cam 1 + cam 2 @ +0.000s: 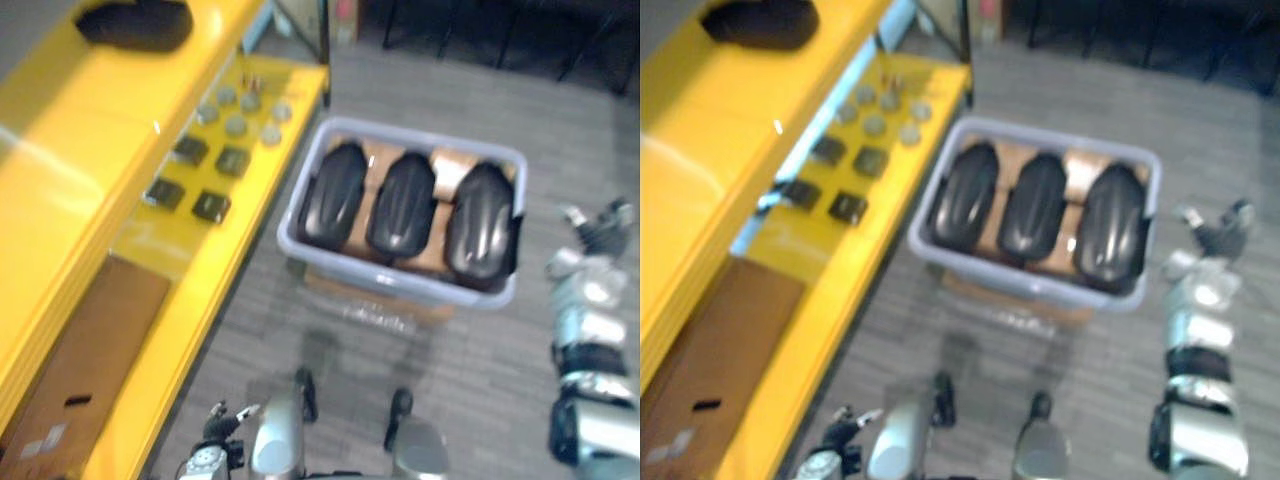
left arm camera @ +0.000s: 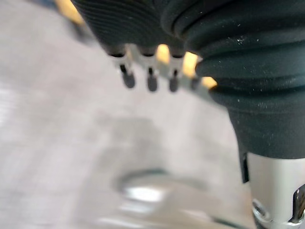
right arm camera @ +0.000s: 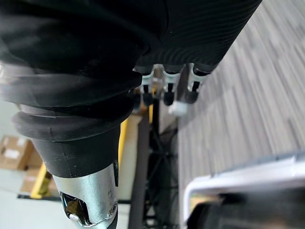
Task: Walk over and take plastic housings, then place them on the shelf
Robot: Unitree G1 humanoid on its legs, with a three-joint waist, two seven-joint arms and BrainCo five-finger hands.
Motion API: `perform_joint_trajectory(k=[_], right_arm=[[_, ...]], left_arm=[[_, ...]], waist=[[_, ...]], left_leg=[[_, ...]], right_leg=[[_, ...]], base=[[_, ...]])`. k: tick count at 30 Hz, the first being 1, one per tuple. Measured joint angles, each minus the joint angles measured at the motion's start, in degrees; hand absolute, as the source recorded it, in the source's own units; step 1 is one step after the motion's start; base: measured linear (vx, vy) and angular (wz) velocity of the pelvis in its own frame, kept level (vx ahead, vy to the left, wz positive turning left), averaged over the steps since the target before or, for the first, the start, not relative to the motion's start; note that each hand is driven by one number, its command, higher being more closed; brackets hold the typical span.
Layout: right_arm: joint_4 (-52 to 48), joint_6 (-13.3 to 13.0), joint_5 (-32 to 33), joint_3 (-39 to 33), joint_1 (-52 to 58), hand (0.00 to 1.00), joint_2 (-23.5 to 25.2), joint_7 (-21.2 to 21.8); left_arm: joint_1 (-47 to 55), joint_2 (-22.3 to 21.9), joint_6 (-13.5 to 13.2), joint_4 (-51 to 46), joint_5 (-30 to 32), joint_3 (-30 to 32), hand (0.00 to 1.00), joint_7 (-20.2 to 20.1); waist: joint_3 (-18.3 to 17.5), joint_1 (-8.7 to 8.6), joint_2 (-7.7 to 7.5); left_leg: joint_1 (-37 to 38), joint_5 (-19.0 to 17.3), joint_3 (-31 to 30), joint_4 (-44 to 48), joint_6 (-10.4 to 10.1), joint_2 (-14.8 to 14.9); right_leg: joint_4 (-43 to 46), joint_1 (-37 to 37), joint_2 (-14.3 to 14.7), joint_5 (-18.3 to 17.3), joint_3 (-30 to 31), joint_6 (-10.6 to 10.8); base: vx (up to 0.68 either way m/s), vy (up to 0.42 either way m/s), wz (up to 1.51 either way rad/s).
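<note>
Black housings [image 1: 400, 205] in grey bin [image 1: 420, 283]

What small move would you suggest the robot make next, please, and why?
Probably reach the right hand across and down toward the nearest housing in the bin. Three lie there side by side, untouched. Both hands are open and hold nothing. The right hand hangs just beside the bin, while the left hand is low, further from it, by the shelf.

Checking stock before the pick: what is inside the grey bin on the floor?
Three black plastic housings lie side by side in the grey bin, resting over brown cardboard. Whatever lies beneath the housings and the cardboard is covered.
</note>
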Motion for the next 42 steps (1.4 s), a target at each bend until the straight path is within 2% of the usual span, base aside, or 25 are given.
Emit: perform_joint_trajectory(k=[1,5,9,12,17,21,28,33,35,40,42], right_arm=[[-0.48,-0.01,-0.01,-0.09,-0.80,0.00,-0.55,-1.38],[-5.78,-0.32,-0.21,-0.13,-2.31,0.00,-0.74,-5.39],[-6.07,-0.54,-0.34,-0.32,-2.39,0.00,-2.02,-8.47],[-6.07,-0.31,-0.33,-0.75,-3.39,0.00,-4.71,-10.27],[-5.15,3.38,-0.30,0.28,-8.38,0.00,-6.92,-10.70],[-2.01,6.58,-0.10,1.81,-12.35,0.00,-8.78,-14.31],[2.83,12.22,2.13,7.05,-17.74,0.00,-11.84,-14.41],[4.64,14.86,1.96,9.76,-18.56,0.00,-13.51,-12.46],[6.05,16.73,1.88,11.62,-18.96,0.00,-14.14,-10.93],[9.59,20.13,1.93,14.01,-19.25,0.00,-14.80,-7.71],[10.63,20.67,1.94,14.62,-19.36,0.00,-15.41,-7.19]], left_arm=[[-0.78,-0.13,-0.02,-0.10,-0.61,0.16,0.00,0.09],[-2.25,-0.61,0.05,-2.16,-4.63,1.43,0.00,0.02],[-3.12,-0.89,-0.53,-2.94,-6.28,2.51,0.00,-1.93],[-3.14,-0.88,-0.87,-3.61,-6.73,2.57,0.00,-3.30],[-3.14,-1.79,-0.86,-4.08,-8.43,3.71,0.00,-5.34],[-3.15,-1.88,-0.75,-4.07,-10.21,3.78,0.00,-7.06],[-2.99,-2.24,-0.77,-4.05,-12.34,3.57,0.00,-7.56],[-2.67,-2.86,-0.77,-3.92,-12.99,3.37,0.00,-8.21],[-2.58,-2.60,-0.79,-4.04,-13.18,2.18,0.00,-9.24],[-2.50,-2.29,-0.79,-4.04,-13.42,1.27,0.00,-9.67],[-2.49,-2.32,-0.79,-4.07,-13.46,1.27,0.00,-9.83]], waist=[[0.43,0.90,-0.72],[0.71,1.20,-1.03],[1.47,1.07,-0.94],[1.63,1.10,-0.75],[1.94,1.32,-0.19],[2.01,1.54,-0.05],[1.92,2.22,0.20],[2.09,2.53,2.09],[2.07,2.79,2.78],[1.87,2.84,3.10],[1.87,2.91,3.12]], left_leg=[[-3.70,-1.17,-0.24,4.45,0.48,0.42],[-10.13,-2.99,-0.26,10.83,1.22,0.27],[-12.69,-3.31,-0.42,12.38,1.53,-0.16],[-14.85,-2.97,0.06,12.33,1.90,-0.59],[-15.34,-2.47,1.24,12.23,2.18,-0.63],[-17.08,-2.29,1.39,12.00,2.26,-0.85],[-16.90,-1.36,2.65,9.50,2.15,-2.05],[-16.91,-1.27,2.82,9.13,2.21,-2.72],[-16.95,-1.22,2.76,9.04,2.28,-2.76],[-17.92,-0.70,2.07,8.72,2.47,-3.14],[-18.80,-0.47,1.75,8.77,2.58,-3.48]], right_leg=[[5.82,-4.27,-0.80,-2.09,0.99,-0.18],[14.53,-11.73,-2.94,-5.27,2.45,-0.34],[17.21,-14.60,-4.18,-5.97,2.80,-0.34],[18.15,-17.26,-5.01,-5.95,3.12,-0.33],[18.77,-19.01,-5.54,-5.88,4.18,-0.29],[19.06,-20.94,-5.87,-5.84,4.18,-0.34],[18.76,-22.29,-7.16,-5.83,4.69,-0.34],[18.84,-22.45,-7.95,-5.84,4.49,-0.32],[18.89,-22.48,-8.00,-5.84,4.37,-0.32],[18.91,-22.89,-8.26,-5.86,3.71,-0.33],[19.23,-23.63,-8.60,-5.86,3.56,-0.33]], base=[[-0.14,0.056,0.07],[-0.10,0.049,0.03],[-0.08,0.034,0.05],[-0.07,0.010,0.04],[-0.01,-0.001,-0.06],[0.01,-0.002,0.02],[0.04,-0.013,0.03],[0.02,0.007,0.03],[0.00,0.000,0.00],[-0.01,-0.005,0.07],[-0.01,0.012,0.15]])
